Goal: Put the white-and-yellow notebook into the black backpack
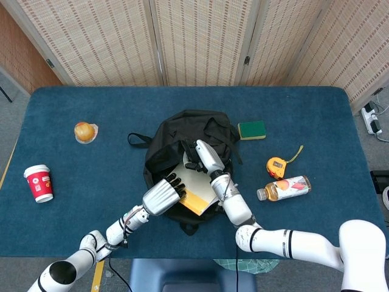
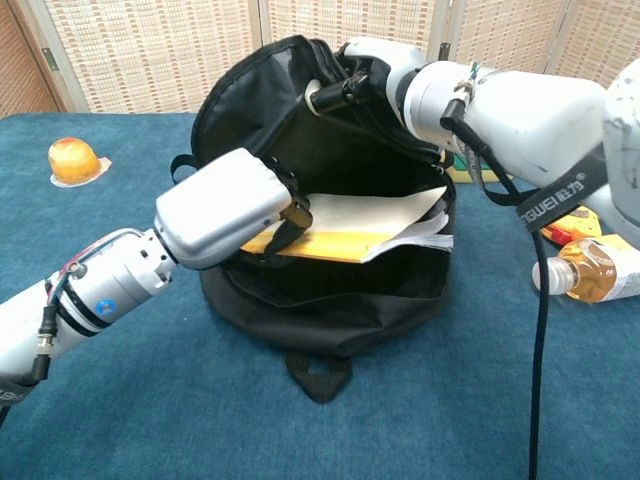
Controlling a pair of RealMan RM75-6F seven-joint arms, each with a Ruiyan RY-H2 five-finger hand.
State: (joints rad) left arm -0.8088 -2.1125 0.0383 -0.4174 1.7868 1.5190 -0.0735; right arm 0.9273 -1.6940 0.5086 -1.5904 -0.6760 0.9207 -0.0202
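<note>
The black backpack sits mid-table with its mouth open toward me. The white-and-yellow notebook lies nearly flat across the opening, its far end inside the bag. My left hand grips the notebook's near left end, fingers curled over the yellow edge. My right hand grips the backpack's upper rim and holds it up and open.
An orange in a wrapper and a red paper cup sit to the left. A green sponge, a yellow tape measure and a drink bottle lie to the right of the bag.
</note>
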